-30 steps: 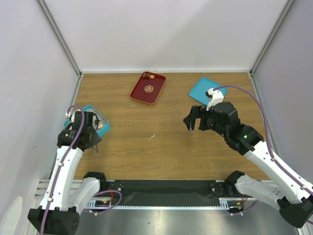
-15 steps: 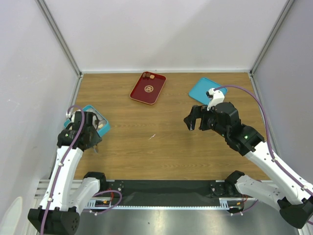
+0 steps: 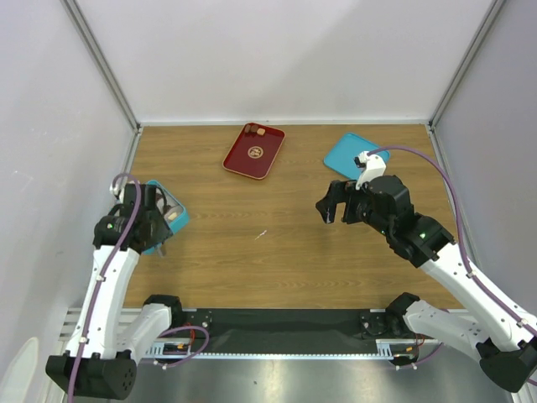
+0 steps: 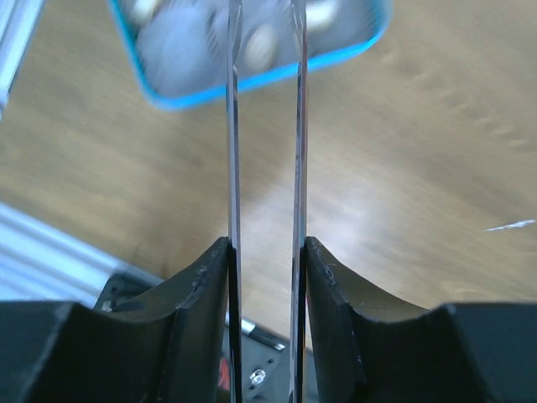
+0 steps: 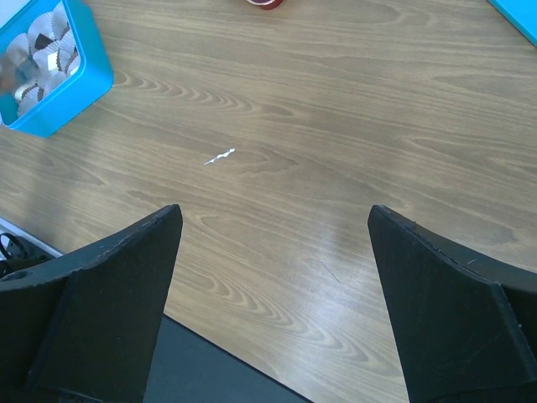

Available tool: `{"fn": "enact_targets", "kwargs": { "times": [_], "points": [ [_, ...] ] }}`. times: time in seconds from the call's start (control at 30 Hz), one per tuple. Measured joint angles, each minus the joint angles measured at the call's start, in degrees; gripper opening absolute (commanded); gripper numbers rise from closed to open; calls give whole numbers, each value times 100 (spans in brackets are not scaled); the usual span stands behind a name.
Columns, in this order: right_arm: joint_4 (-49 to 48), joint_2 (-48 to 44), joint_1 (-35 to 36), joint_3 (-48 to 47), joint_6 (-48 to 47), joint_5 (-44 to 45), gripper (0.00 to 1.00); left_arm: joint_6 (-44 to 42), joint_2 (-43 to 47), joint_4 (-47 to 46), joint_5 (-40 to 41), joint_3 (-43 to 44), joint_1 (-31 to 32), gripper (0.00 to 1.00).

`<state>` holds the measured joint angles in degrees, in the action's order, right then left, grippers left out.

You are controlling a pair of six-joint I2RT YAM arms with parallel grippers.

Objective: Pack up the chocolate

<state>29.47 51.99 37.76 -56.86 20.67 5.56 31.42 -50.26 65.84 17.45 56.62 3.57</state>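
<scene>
Top view: the left arm is still close to the shallow teal rectangular box [image 3: 178, 220]. Some small round chocolate pieces [image 3: 258, 130] wait on the red rectangular tray [image 3: 252, 155], far ahead of both jaws.

Left wrist view: the left jaws are slightly parted and empty, with pale pieces boxed just beyond their tips. No drop looks done.

Right wrist view: the right jaws are spread wide and empty above the wooden surface [image 5: 336, 126].

This is a robotics lab test cell rather than a home or a shop. A wooden table [image 3: 277, 243] is boxed in by plain white panels [image 3: 285, 59] on its far, left and right sides. Bare aluminium posts [image 3: 101, 63] rise from the table's far corners. A left arm [image 3: 106, 281] and a right arm [image 3: 453, 269], both white and black, are bolted to a black rail [image 3: 285, 323] along the table's near edge. Purple cables [image 3: 454, 210] trail over the arms, and a sheet-metal base [image 3: 294, 378] lies just beyond that edge.
</scene>
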Motion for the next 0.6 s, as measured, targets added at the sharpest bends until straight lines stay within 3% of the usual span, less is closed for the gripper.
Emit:
{"fn": "enact_targets", "kwargs": {
  "times": [0.2, 0.3, 0.43, 0.6],
  "points": [
    [2, -20, -70, 0, 4, 9, 100, -356, -505, -623, -481, 1126, 22, 41],
    [2, -20, -127, 0, 15, 24, 99, -509, -1119, -1067, -566, 1565, 350, 42],
    [2, -17, -170, 0, 26, 103, 100, -835, -2540, -1690, -553, 2337, 1220, 41],
    [7, 39, -188, -4, 28, 264, 100, -1335, -4540, -2555, -667, 3362, 1775, 42]
  ]
}}
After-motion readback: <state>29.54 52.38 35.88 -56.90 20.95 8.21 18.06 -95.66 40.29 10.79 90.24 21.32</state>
